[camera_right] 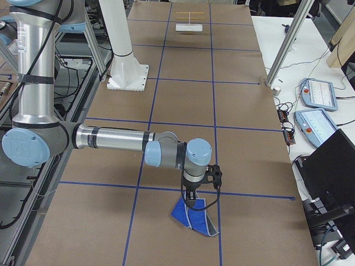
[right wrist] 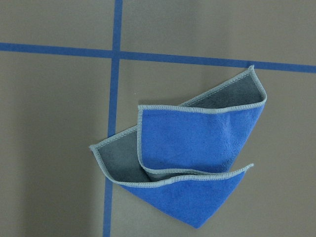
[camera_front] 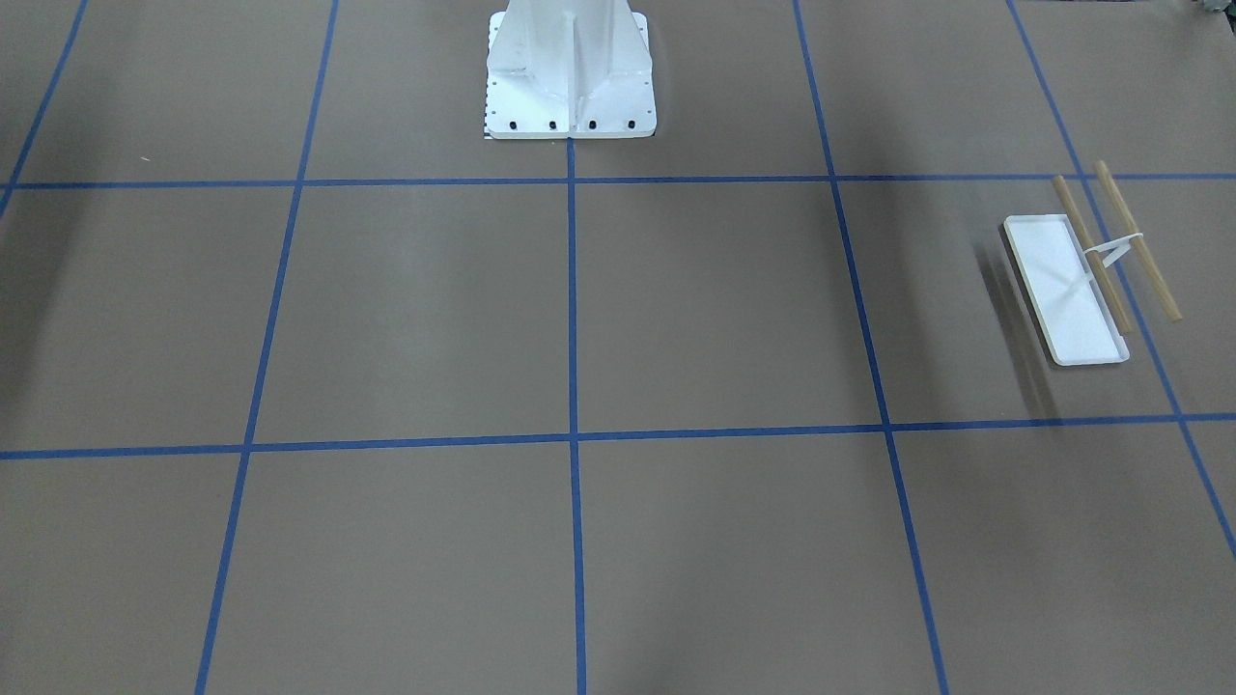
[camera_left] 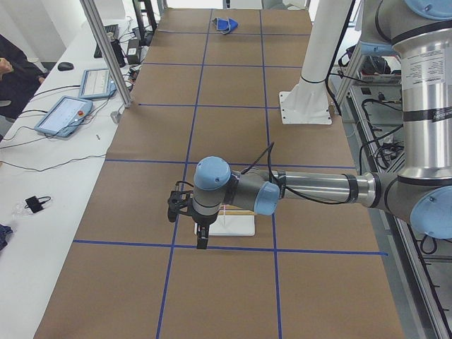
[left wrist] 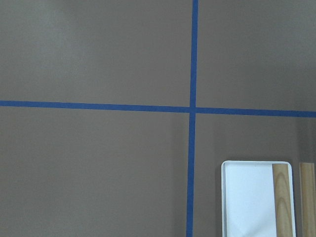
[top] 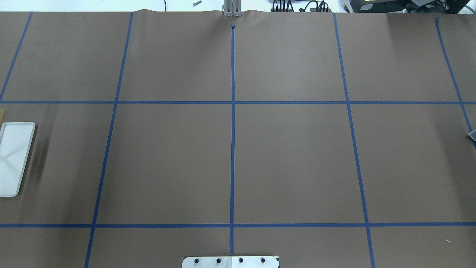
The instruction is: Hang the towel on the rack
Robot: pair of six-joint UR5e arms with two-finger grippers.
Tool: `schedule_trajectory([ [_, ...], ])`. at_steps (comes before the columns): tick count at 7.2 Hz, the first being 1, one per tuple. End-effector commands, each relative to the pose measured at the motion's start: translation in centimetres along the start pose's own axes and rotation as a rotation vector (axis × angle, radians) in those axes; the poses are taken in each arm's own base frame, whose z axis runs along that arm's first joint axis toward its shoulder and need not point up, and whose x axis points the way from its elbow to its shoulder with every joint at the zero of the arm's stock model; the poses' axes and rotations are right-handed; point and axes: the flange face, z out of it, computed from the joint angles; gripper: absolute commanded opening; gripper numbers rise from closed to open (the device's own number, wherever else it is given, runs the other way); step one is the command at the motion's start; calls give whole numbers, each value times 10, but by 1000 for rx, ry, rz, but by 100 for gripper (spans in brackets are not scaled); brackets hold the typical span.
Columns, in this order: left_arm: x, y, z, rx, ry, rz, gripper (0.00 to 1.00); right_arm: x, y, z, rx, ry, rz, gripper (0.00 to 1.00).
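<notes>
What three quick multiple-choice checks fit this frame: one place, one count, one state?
1. Where is the towel relative to the rack?
A. Draped over it
B. Leaning against it
C. On the table, at the opposite end

2. How many wooden rods does the rack have?
A. Two
B. One
C. Four

3. How does the towel lie?
A. Spread flat
B. Folded over itself, grey underside showing
C. Rolled into a tube

Key:
1 C: the exterior right view has the towel near and the rack far off, with nothing on it.
2 A: two parallel rods show in the front-facing view.
3 B: the right wrist view shows overlapping blue flaps with grey patches between them.
</notes>
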Motion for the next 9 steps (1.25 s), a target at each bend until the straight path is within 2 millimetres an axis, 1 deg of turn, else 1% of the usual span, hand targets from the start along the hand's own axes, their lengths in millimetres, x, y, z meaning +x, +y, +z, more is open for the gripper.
schedule_trajectory([
  [1, 0, 0, 0, 0, 0, 0, 99, 43, 4, 53, 44, -1, -56, 100],
  [2, 1, 0, -1, 2, 0, 1, 99, 57, 7, 71, 63, -3, -72, 100],
  [4, 1, 0, -1, 2, 0, 1, 99, 59, 6, 74, 66, 4, -86, 100],
  [5, 0, 0, 0, 0, 0, 0, 99, 65, 10, 84, 51, 1, -76, 100],
  [6, 1, -1, 0, 2, 0, 1, 99, 64, 12, 92, 36, -5, -77, 100],
  [7, 1, -1, 0, 2, 0, 1, 99, 60, 11, 96, 27, -13, -83, 100],
  [8, 0, -1, 0, 1, -1, 0, 99, 56, 12, 107, 5, -28, -90, 100],
  [9, 1, -1, 1, -1, 0, 2, 99, 53, 5, 114, -11, -37, -95, 100],
])
